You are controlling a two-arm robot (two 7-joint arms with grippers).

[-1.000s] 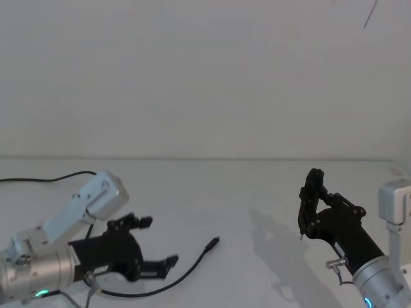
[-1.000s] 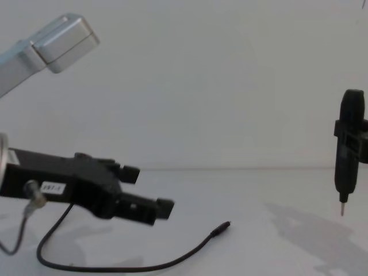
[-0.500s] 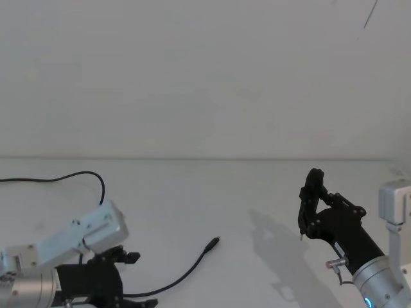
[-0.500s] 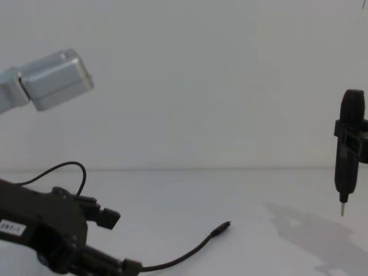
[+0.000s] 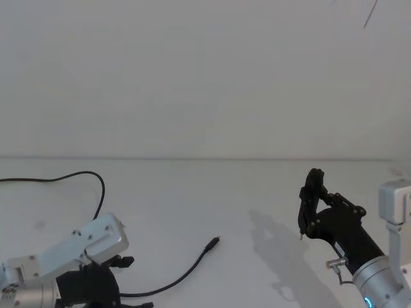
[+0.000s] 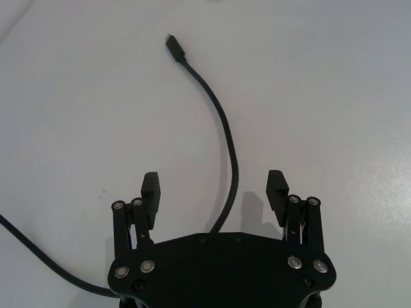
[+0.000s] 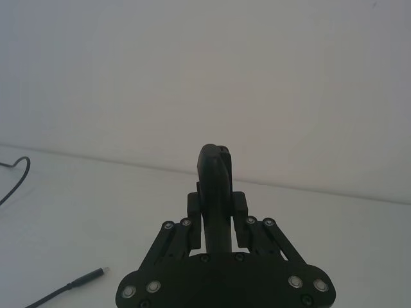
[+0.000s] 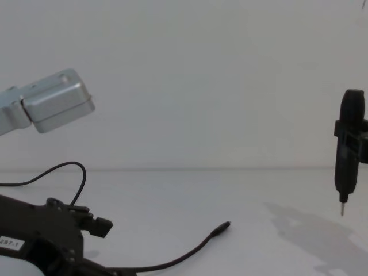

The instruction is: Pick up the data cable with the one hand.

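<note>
One cable point(image 6: 222, 120) on desk point(image 6: 334, 96), straddled near front-left corner by left tool point(image 6: 214, 187), spread wide, empty. One pen point(image 8: 343, 178) clamped in right tool point(image 7: 217, 206) near right edge.

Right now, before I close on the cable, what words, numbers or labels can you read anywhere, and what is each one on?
"297-1": small white label on the side of the left end effector; the print is small, so this is a tentative read.
No other text: none can be read on the data cable, the pen-shaped tool held in the right end effector, or the silver arm link.
</note>
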